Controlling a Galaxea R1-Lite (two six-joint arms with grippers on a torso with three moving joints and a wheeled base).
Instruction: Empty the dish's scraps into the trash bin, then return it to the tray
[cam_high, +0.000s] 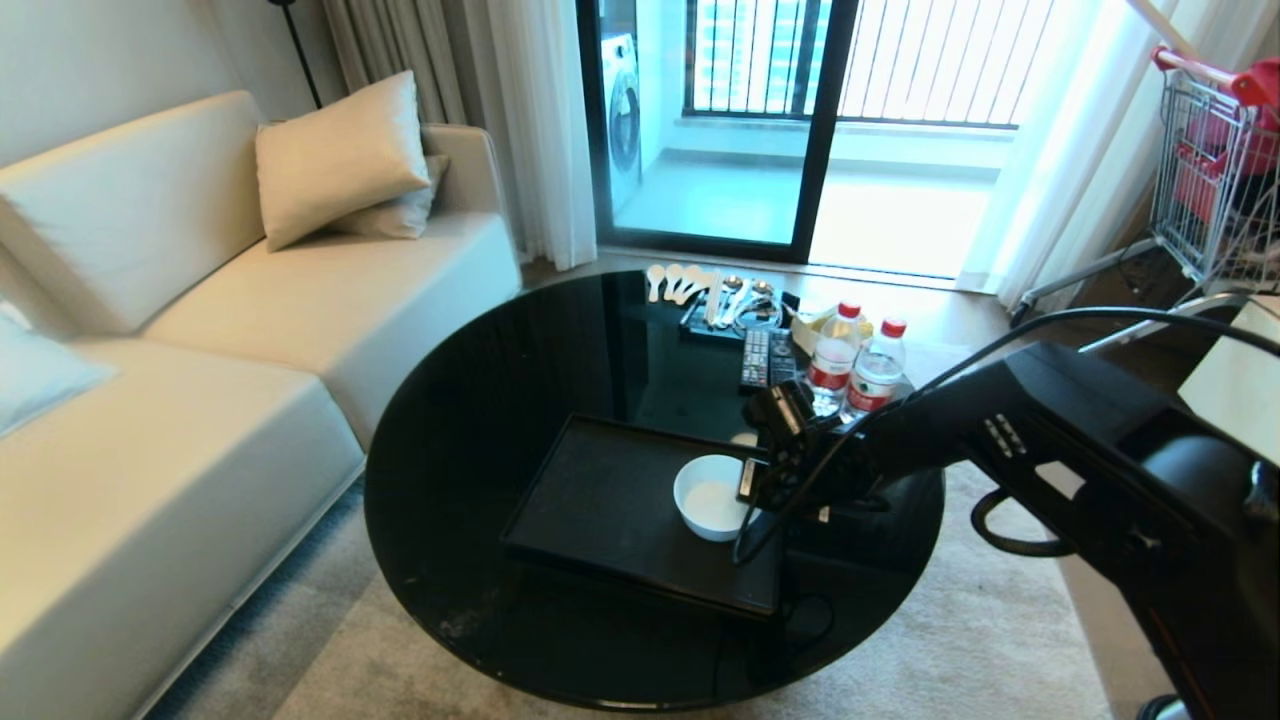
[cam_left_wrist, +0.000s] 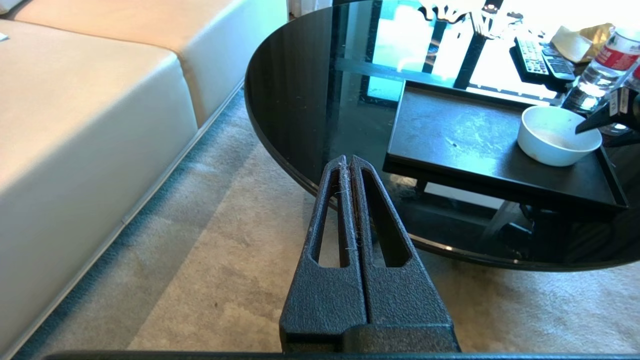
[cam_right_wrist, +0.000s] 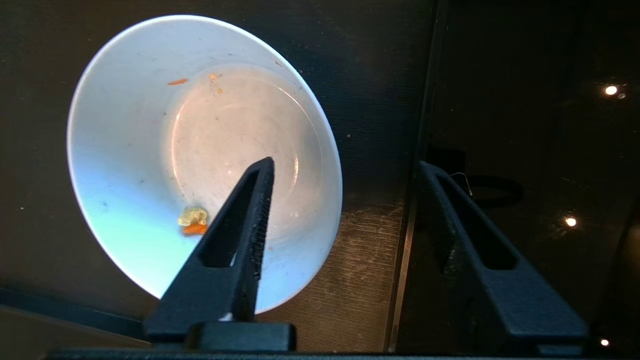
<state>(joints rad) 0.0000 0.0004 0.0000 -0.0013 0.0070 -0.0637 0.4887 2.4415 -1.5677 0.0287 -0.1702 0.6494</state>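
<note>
Sofa cushions fill the far left, and my left claw hangs parked there over the carpet beside the table, its fingers pressed together on nothing. Moving right, the tray lies on the dark glass with the dish sitting upright in its right-hand part, close to the rim. Only a few scraps cling inside: a pale bit, an orange fleck, some crumbs. My right claw stands open and holds nothing, one finger above the bowl's hollow, the other outside over the tray's edge, so the wall sits between them. I judge the dish stiff, glazed and slippery, light enough yet breakable if dropped. The rim wall nearest me looks the best place to pinch.
</note>
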